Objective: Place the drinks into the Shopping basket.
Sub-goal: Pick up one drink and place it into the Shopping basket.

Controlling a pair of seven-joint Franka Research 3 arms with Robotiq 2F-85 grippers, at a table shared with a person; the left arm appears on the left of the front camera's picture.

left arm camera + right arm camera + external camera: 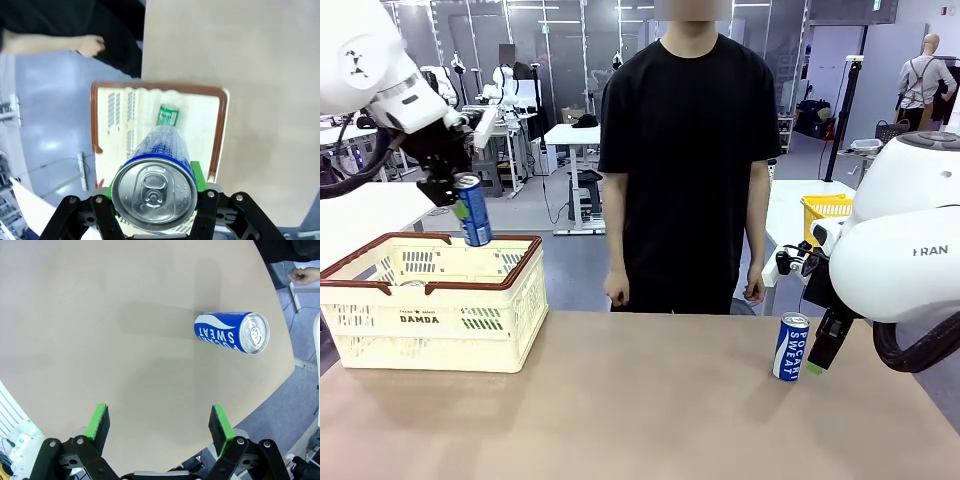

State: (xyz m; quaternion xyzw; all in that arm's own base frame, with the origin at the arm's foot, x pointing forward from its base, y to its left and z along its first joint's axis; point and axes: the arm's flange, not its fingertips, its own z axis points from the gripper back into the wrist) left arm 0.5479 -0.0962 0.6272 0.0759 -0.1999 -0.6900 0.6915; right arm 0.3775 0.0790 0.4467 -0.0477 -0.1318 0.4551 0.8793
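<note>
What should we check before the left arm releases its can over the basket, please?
1. Left tool shut firmly on the blue can: ok.
2. Blue can held above the Shopping basket opening, inside its rim: ok.
3. Drop spot free of the green can lying in the basket: cannot tell, as it lies close to the spot under the held can.
4. Person's hands away from the basket: ok, they hang at the far side.
5. Right tool open and apart from the second blue can, which stands upright on the table: ok.
</note>
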